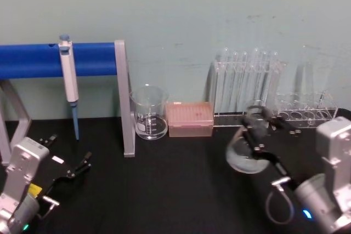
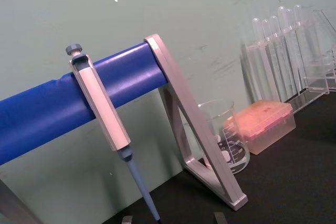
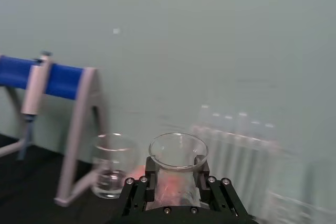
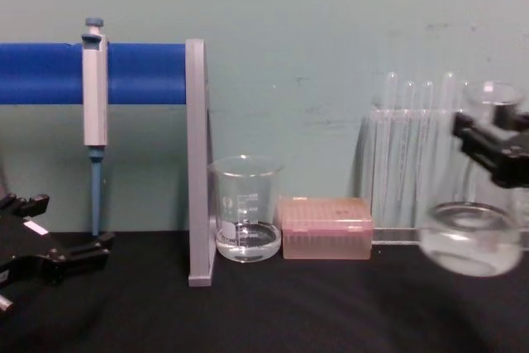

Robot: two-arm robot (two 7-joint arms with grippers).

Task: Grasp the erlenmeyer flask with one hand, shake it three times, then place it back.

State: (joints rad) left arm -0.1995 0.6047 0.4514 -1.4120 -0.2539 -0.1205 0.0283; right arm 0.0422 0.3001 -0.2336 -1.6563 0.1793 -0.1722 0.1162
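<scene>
In front of test tubes, erlenmeyer flask in right claw

Right hand clamped, aloft; left hand open, low.

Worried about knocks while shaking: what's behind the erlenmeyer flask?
Behind the erlenmeyer flask, gripped at its neck by the right gripper, stands a test tube rack; the gripper hides its right end from the chest view.

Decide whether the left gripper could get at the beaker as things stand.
Probably not straight: the stand's grey leg sits between the left gripper and the beaker; it would need to swing around in front.
</scene>
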